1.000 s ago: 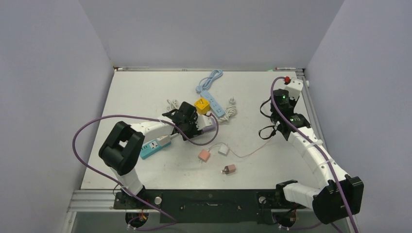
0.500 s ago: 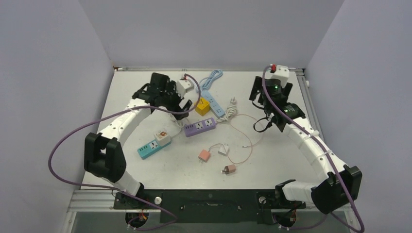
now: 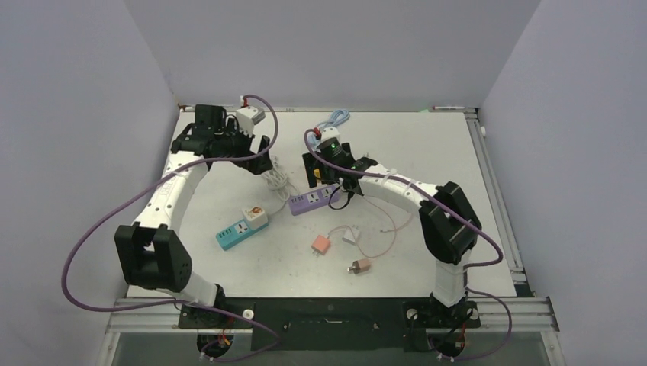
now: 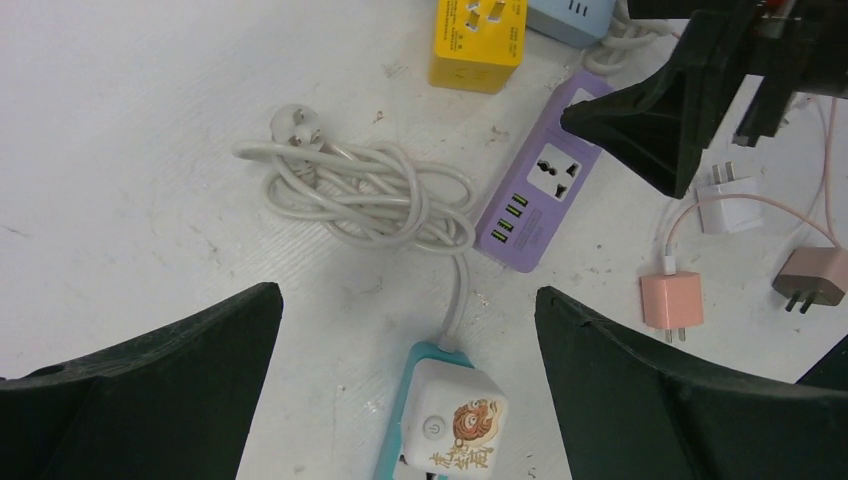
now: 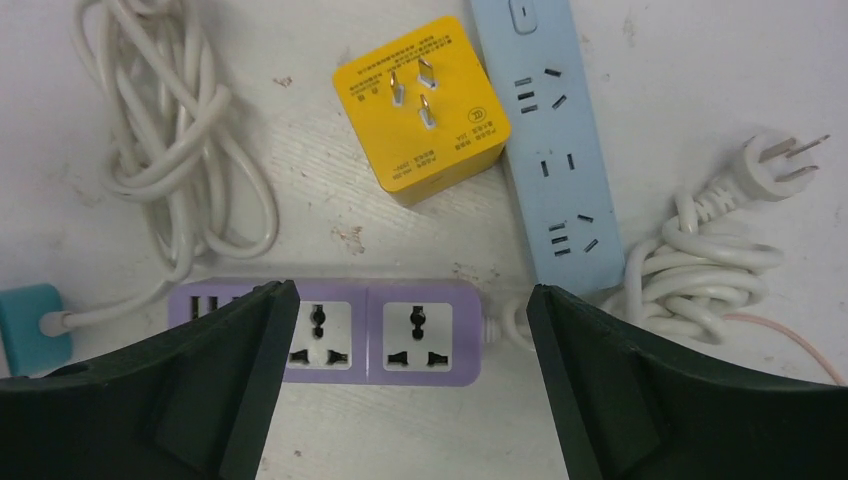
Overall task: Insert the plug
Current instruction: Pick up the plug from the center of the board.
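Observation:
The purple power strip (image 5: 400,332) lies flat with two empty sockets facing up, and my right gripper (image 5: 405,390) hangs open above the yellow cube plug behind it, nothing between the fingers. The yellow cube plug (image 5: 422,108) rests prongs-up just beyond the strip. From above, the right gripper (image 3: 333,183) covers the yellow cube. My left gripper (image 3: 259,155) stands open at the back left, raised and empty. Below the left gripper (image 4: 410,380) sits a teal strip with a white cube adapter (image 4: 455,425) plugged in, and a coiled white cable with its plug (image 4: 295,125).
A light blue strip (image 5: 545,140) lies beside the yellow cube, with the purple strip's white coiled cord and plug (image 5: 775,165) to the right. Pink (image 3: 320,244), white (image 3: 350,236) and rose-gold (image 3: 360,266) chargers with a thin pink cable lie nearer the front.
The left arm has pulled back from the table's middle to the back left and opened. The right arm has swung from the right side across to above the yellow cube plug and opened.

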Controlling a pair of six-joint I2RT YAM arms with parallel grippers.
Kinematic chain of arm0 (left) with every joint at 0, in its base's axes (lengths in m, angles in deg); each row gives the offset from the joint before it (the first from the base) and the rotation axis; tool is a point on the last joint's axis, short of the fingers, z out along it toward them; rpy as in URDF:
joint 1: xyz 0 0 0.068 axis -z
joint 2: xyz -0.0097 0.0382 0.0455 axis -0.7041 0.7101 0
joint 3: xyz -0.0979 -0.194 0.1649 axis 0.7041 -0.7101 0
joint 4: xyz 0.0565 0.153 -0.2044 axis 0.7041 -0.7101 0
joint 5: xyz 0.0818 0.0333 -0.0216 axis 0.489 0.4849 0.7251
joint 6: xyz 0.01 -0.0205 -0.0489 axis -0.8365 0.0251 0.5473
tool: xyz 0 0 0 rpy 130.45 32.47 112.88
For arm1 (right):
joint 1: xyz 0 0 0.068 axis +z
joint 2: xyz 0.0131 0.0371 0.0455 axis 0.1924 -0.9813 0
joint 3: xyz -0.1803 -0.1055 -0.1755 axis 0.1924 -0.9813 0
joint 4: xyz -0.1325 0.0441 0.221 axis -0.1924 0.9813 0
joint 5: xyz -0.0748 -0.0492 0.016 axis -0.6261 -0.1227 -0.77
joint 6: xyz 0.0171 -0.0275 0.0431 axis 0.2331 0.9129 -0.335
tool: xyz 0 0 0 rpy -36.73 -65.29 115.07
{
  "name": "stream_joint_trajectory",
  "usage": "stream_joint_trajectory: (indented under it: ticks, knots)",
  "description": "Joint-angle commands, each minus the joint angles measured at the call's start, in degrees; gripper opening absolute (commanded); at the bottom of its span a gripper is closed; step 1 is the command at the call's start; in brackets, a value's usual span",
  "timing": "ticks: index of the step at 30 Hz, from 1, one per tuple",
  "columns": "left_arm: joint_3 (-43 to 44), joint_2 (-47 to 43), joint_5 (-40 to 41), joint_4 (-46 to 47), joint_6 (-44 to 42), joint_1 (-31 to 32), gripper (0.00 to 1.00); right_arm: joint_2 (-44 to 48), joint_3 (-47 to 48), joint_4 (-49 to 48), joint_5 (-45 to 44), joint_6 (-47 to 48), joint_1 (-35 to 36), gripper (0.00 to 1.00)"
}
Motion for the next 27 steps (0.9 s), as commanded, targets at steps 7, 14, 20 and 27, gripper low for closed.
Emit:
stream_joint_trajectory:
  ticks: [7, 14, 20, 27]
  knots:
    - [-4.6, -6.6, 0.3, 0.5, 0.5, -1.6, 0.96, -5.9, 2.5, -11.5, 5.3, 6.1, -3.1, 0.90]
    - [-5.2, -6.4, 0.6, 0.9, 0.8, -1.8, 0.96, -9.0, 3.3, -14.7, 7.4, 6.4, -4.1, 0.94]
    - [-5.4, -5.7, 0.8, 1.4, 1.3, -1.9, 0.96, -12.3, 5.0, -15.4, 6.8, 6.3, -3.2, 0.99]
    - [-6.0, -5.4, 2.0, 1.7, 1.0, -2.0, 0.96, -13.3, 5.0, -17.9, 4.9, 6.5, -3.2, 0.86]
